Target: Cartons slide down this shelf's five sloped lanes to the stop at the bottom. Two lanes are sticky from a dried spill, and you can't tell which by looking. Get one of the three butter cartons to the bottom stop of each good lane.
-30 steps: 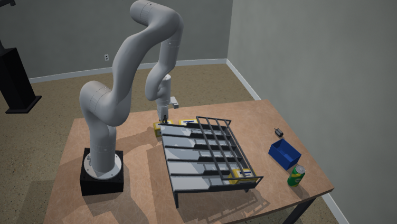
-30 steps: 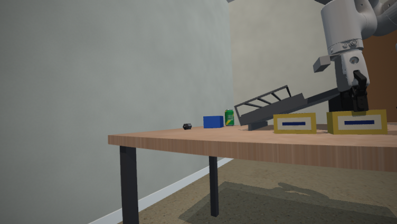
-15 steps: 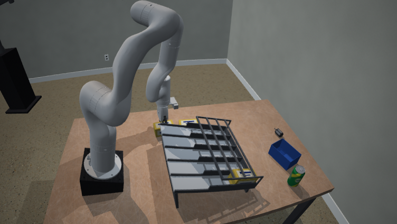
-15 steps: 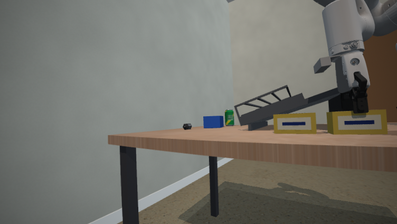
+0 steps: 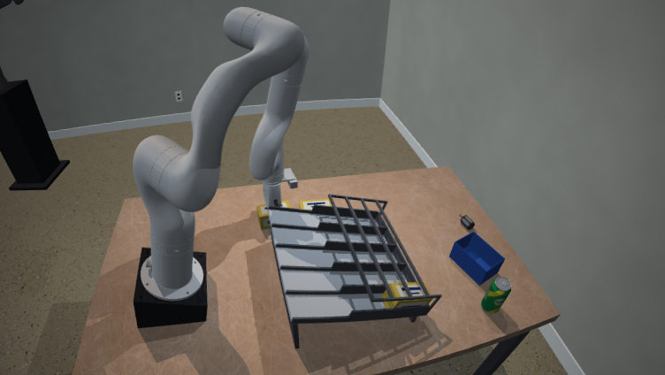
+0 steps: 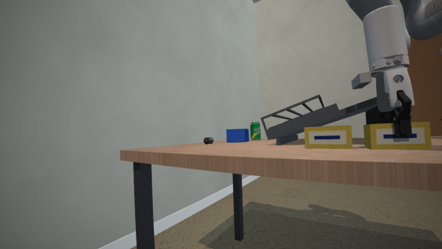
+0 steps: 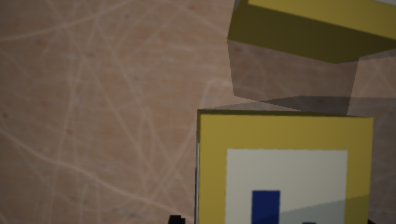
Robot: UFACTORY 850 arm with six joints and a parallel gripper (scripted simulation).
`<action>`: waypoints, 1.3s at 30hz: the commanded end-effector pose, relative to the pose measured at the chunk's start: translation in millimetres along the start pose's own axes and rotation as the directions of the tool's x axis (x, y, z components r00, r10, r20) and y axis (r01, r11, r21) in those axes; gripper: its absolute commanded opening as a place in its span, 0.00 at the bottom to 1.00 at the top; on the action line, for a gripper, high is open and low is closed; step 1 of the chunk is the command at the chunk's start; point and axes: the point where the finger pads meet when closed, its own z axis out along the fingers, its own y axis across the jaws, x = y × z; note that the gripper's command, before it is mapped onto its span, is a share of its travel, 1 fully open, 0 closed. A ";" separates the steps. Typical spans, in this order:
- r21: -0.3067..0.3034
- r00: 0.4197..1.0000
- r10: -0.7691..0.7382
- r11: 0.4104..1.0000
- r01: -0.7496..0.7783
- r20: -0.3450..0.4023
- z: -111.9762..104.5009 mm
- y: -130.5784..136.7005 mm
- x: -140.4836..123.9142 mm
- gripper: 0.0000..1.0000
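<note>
The dark sloped shelf [image 5: 344, 260] stands mid-table with five lanes and a bar stop at its low end. One yellow butter carton [image 5: 404, 294] rests at the bottom stop of the nearest lane. Two more yellow cartons lie on the table behind the shelf's high end: one [image 6: 328, 136] apart from the gripper, the other [image 6: 397, 135] under it. My gripper [image 6: 401, 128] is open, lowered around this carton, its fingers straddling it. In the wrist view that carton [image 7: 285, 167] fills the lower right, with the other carton [image 7: 320, 27] at the top right.
A blue bin [image 5: 476, 256], a green can [image 5: 495, 294] and a small black object [image 5: 466, 221] sit on the table's right side. The arm's base [image 5: 170, 284] stands at the left. A black stand [image 5: 23, 134] is on the floor beyond.
</note>
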 end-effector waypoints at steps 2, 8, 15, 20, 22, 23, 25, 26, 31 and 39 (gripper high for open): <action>0.024 1.000 0.003 1.000 -0.002 -0.024 6.1 -1.5 1.8 0.90; 0.024 1.000 0.003 1.000 -0.002 -0.024 6.1 -1.5 1.8 0.90; 0.016 1.000 0.002 1.000 -0.002 -0.019 5.7 -1.7 1.9 0.00; 0.016 1.000 0.002 1.000 -0.002 -0.019 5.7 -1.7 1.9 0.00; 0.016 1.000 0.002 1.000 -0.002 -0.019 5.7 -1.7 1.9 0.00; 0.016 1.000 0.002 1.000 -0.002 -0.019 5.7 -1.7 1.9 0.00; 0.016 1.000 0.002 1.000 -0.002 -0.019 5.7 -1.7 1.9 0.00; 0.016 1.000 0.002 1.000 -0.002 -0.019 5.7 -1.7 1.9 0.00; 0.017 1.000 0.002 1.000 -0.002 -0.019 5.7 -1.7 2.0 0.00; 0.017 1.000 0.002 1.000 -0.002 -0.019 5.7 -1.7 2.0 0.00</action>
